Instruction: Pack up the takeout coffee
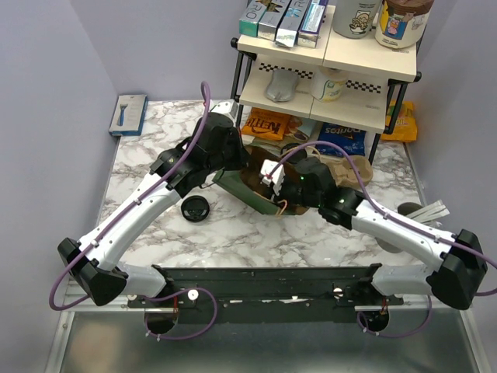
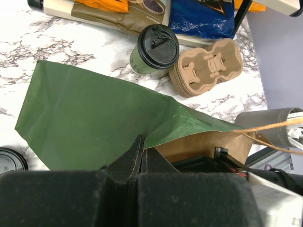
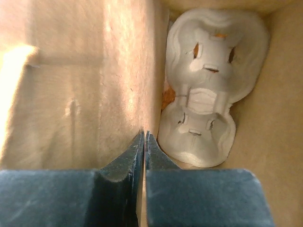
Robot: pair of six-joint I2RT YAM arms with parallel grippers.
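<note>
1. Left end effector [image 2: 140,144] shut on green bag [image 2: 94,118] rim; right end effector [image 3: 144,144] pinching its inner wall.
2. Lidded takeout coffee [image 2: 154,47] on table [image 2: 71,42] beside pulp carriers [image 2: 206,66].
3. Blue packet [image 1: 342,140] lettered "Doritos".

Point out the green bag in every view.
Top external: the bag lies at centre, between the two wrists.
Left wrist: its green outside fills the middle, with the brown mouth at lower right.
Right wrist: only its brown inside shows, with a carrier at the bottom.
Landmark: the loose black lid sits just left of the bag from above and at the left wrist view's bottom-left corner.
</note>
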